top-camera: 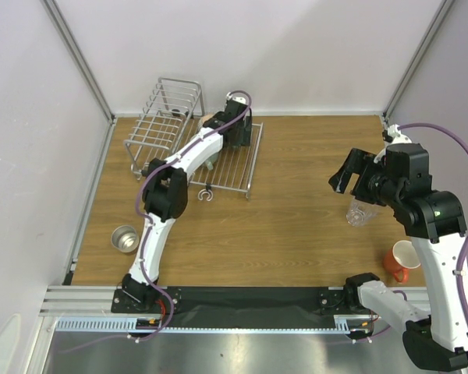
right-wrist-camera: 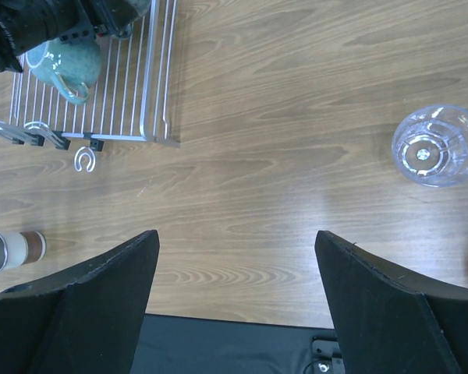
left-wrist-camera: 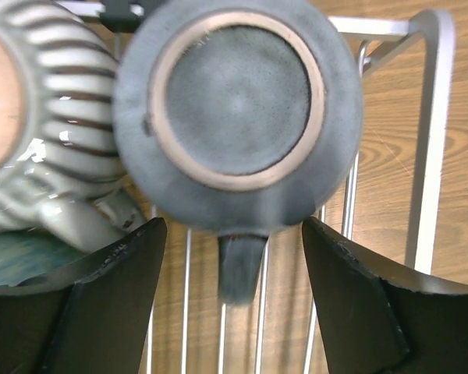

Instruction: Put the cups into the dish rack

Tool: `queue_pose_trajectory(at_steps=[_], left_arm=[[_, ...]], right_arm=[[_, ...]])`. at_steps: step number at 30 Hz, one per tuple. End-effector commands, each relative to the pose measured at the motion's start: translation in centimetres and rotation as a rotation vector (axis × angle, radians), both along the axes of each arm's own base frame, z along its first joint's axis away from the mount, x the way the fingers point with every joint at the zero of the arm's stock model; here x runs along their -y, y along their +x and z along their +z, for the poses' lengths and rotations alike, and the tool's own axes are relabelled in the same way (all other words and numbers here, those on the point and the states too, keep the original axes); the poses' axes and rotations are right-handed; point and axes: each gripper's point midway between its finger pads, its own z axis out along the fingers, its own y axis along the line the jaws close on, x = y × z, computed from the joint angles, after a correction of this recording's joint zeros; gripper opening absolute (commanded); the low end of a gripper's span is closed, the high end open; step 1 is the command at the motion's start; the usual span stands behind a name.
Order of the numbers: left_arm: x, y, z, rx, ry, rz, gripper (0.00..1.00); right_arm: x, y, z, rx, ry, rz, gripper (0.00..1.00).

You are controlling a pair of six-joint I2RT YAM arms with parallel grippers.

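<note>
The silver wire dish rack (top-camera: 168,117) stands at the far left, its flat tray (top-camera: 246,167) to the right. My left gripper (top-camera: 238,132) hovers open over the tray. In the left wrist view it (left-wrist-camera: 234,234) straddles the handle of an upturned grey mug (left-wrist-camera: 234,101) without touching it. A ribbed grey-white mug (left-wrist-camera: 54,117) sits beside it, with a teal mug (right-wrist-camera: 66,62) nearer. My right gripper (top-camera: 345,175) (right-wrist-camera: 235,241) is open and empty above the table. The clear glass (top-camera: 361,212) (right-wrist-camera: 437,146) stands below it. An orange-red mug (top-camera: 402,261) stands at the near right.
A cream-beige cup (top-camera: 125,238) stands upright at the near left, also in the right wrist view (right-wrist-camera: 12,249). A small C-shaped hook (top-camera: 206,195) lies by the tray's front edge. White walls enclose the table.
</note>
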Motion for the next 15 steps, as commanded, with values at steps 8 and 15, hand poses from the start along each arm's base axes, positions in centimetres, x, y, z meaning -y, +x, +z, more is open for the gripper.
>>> queue_pose_trajectory(at_steps=[8,15], left_arm=[[-0.7,-1.9,6.8,0.076,-0.042,0.039,0.8],[-0.3,-3.6,8.5,0.072,-0.055,0.031,0.81]], right_arm=[[-0.1,0.6,0.2,0.02,0.033,-0.032,0.88],[0.8,0.2,-0.8,-0.021,0.015,-0.088,0.88]])
